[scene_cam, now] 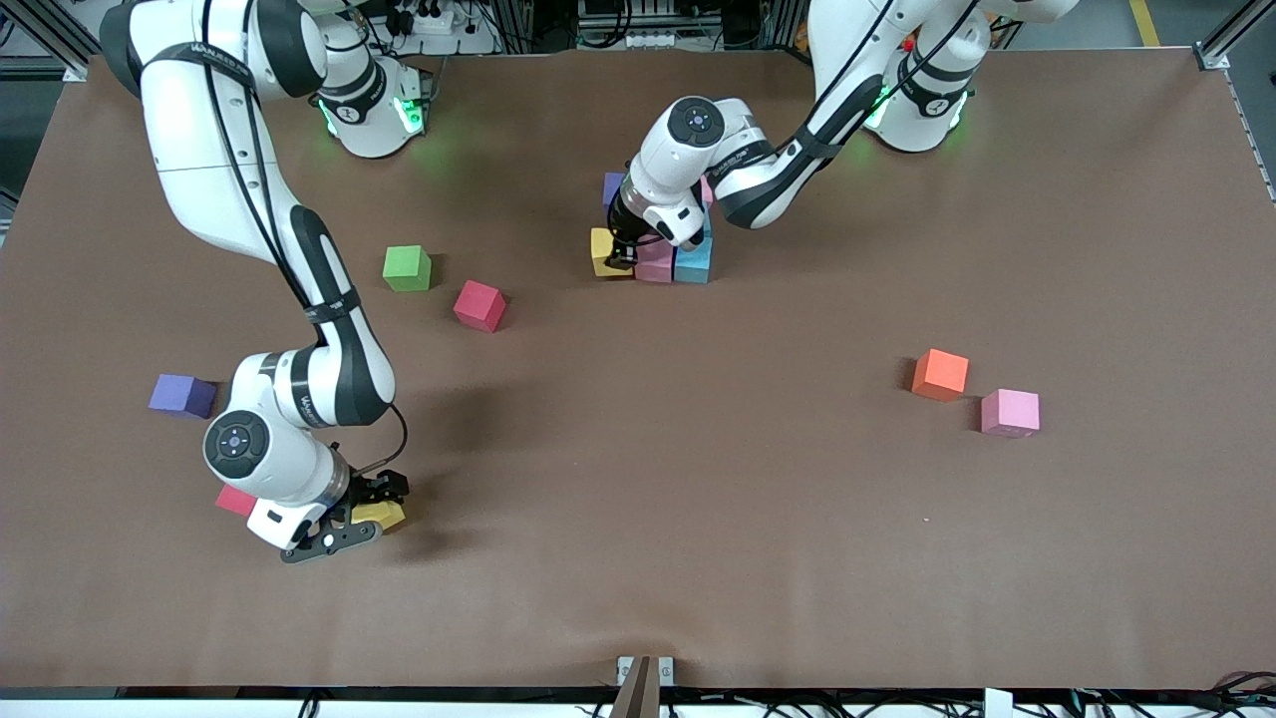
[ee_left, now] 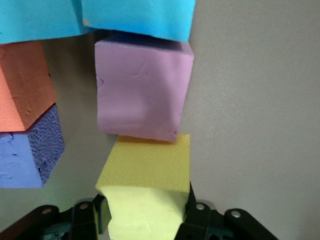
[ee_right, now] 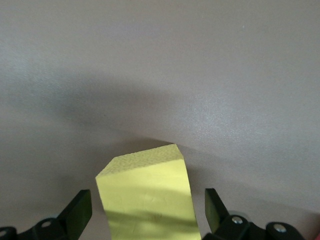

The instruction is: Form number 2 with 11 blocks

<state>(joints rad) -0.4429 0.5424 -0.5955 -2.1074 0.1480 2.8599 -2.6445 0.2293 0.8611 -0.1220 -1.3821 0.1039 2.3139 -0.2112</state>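
We see the left claw (scene_cam: 625, 261) down at the group of blocks near the middle of the bench (scene_cam: 698, 499), and it is closed on a yellow block (ee_left: 147, 192) that stands on the bench surface at the end of the front row of the group; its fingers (ee_left: 192, 212) press the two sides of this block. In this group, which is only a part of the number 2, the yellow block touches a pink block (ee_left: 142, 90), and the pink one touches a light blue block (ee_left: 135, 17); in the row farther from the front camera we see an orange block (ee_left: 22, 85) and a purple block (ee_left: 27, 150) side by side. The right claw (scene_cam: 364, 514) is low at the right arm's end of the bench, and it stands wide around a second yellow block (ee_right: 147, 197), with a gap at each side, so it does not grip it. A red block (scene_cam: 236, 500) lies just beside this claw. Loose on the bench lie a second purple block (scene_cam: 182, 395), a second red block (scene_cam: 479, 305) and a green cube (scene_cam: 407, 268) near the right arm, and a second orange block (scene_cam: 940, 374) with a second pink block (scene_cam: 1009, 413) just beside it, toward the left arm's end.
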